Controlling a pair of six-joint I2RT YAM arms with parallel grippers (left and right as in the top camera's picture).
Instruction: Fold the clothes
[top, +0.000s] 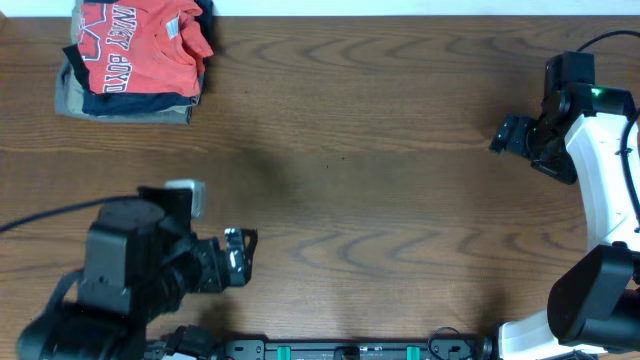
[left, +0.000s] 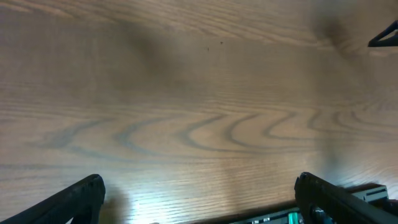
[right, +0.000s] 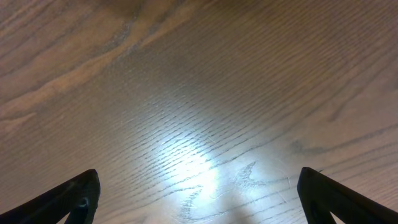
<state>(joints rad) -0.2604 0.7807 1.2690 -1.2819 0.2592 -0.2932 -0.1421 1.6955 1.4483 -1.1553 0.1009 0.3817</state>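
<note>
Orange-red T-shirt (top: 140, 45) sits folded atop a stack of garments (top: 125, 106) at the far left corner of the bench (top: 380, 200). Left pincer (top: 243, 257) released, right pincer (top: 508, 136) released, both empty and well apart from it. The risk I see: a deep grab snags the lower layers and topples the pile.

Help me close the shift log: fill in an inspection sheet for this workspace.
Surface: wood-grain table, glare in both wrist views.
Job's things: orange-red T-shirt, folded, atop a stack at the far left corner.
Clutter: dark and khaki folded garments under it.
Grippers: left gripper and right gripper empty, jaws apart, over wood.
Cables: black cable to the left arm; second cable at the right arm.
Surroundings: black strip with green connectors along the near edge of the table.
</note>
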